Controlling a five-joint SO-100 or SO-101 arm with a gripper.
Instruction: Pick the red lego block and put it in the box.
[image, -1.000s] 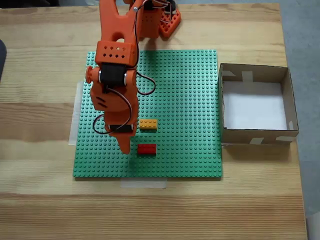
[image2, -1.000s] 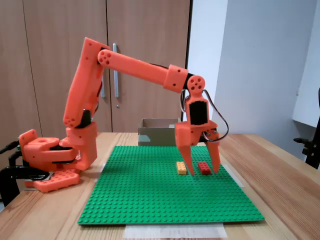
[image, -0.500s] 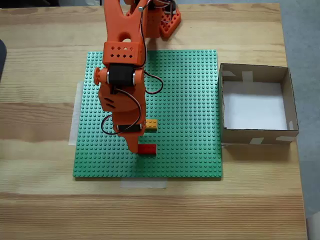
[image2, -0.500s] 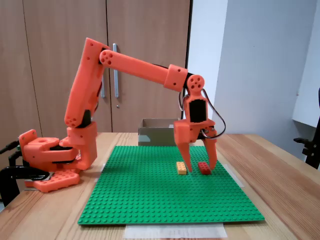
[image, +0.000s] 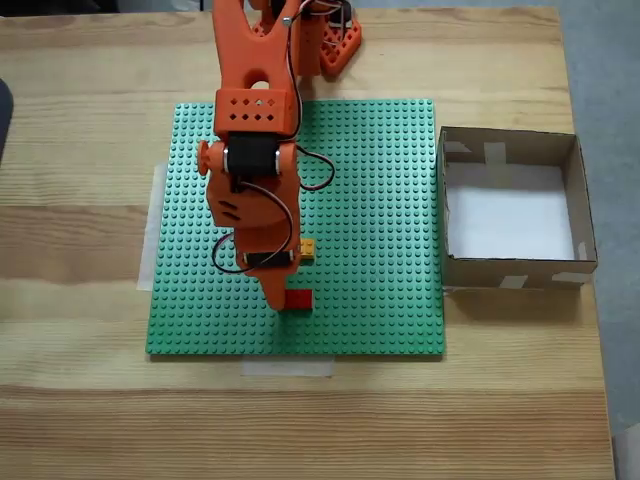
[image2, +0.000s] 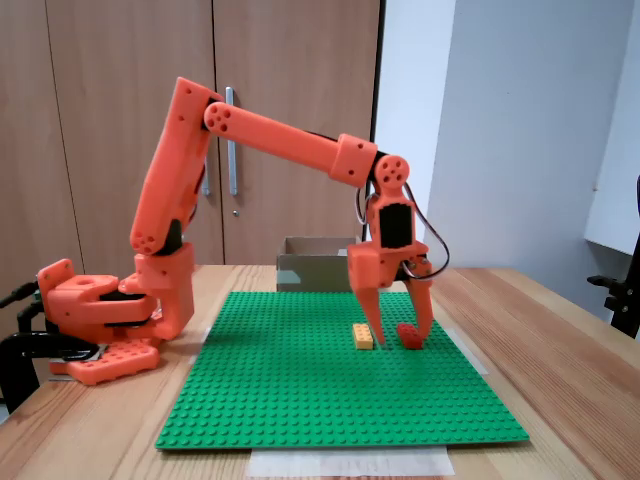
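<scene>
My arm and its hand (image2: 399, 335) are bright orange with black wiring. Below the hand I see the red lego block (image: 299, 300), and just beside it a yellow-orange brick (image2: 362, 336), both on a green studded baseplate (image: 370, 200). The surface (image: 80, 400) is pale wood grain. Well off to the hand's side, the box (image: 510, 270) is brown cardboard, white inside, with pale tape patches.
</scene>
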